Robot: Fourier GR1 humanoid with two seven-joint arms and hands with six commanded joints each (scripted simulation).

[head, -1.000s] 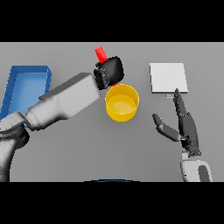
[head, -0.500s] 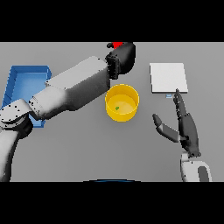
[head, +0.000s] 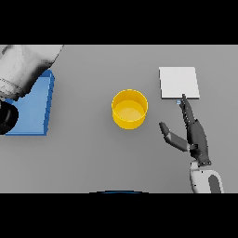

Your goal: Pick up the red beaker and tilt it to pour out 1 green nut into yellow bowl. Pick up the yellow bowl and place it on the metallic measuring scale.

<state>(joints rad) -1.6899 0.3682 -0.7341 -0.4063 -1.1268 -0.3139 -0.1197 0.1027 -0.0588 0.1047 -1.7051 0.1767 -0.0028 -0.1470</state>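
The yellow bowl point(head: 129, 108) stands upright in the middle of the table, and I cannot make out a nut inside it. The metallic measuring scale point(head: 179, 82) is a flat pale square to the bowl's far right. My right hand point(head: 194, 135) rests open near the front right, fingers straight and pointing toward the scale's near edge, thumb spread toward the bowl. Of my left arm only the white forearm point(head: 25, 65) shows at the upper left; its hand is out of view. The red beaker is nowhere in sight.
A blue tray point(head: 35, 104) lies at the left side of the table, partly covered by my left arm. A dark joint of that arm point(head: 5, 118) shows at the left edge.
My left arm has swung from above the bowl to the upper left, taking its hand and the red beaker out of view. The bowl now stands uncovered. The right hand has moved slightly to the left.
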